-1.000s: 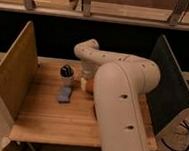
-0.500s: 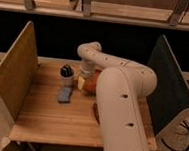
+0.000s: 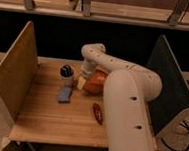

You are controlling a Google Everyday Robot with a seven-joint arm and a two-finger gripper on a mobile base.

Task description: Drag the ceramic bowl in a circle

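Observation:
The ceramic bowl is a shallow, glossy orange-red dish in the middle of the wooden table. My white arm partly covers its right side. My gripper hangs from the arm's end at the bowl's left rim, low over the tabletop. Whether it touches the bowl I cannot tell.
A small white cup with a dark top stands just left of the gripper. A flat blue object lies in front of the cup. A small red item lies beside my arm. A wooden panel walls the left side and a dark panel the right.
The gripper has come down slightly at the bowl's left rim, and the arm has swung a little, so more of the bowl shows. The cup and the blue object have not moved.

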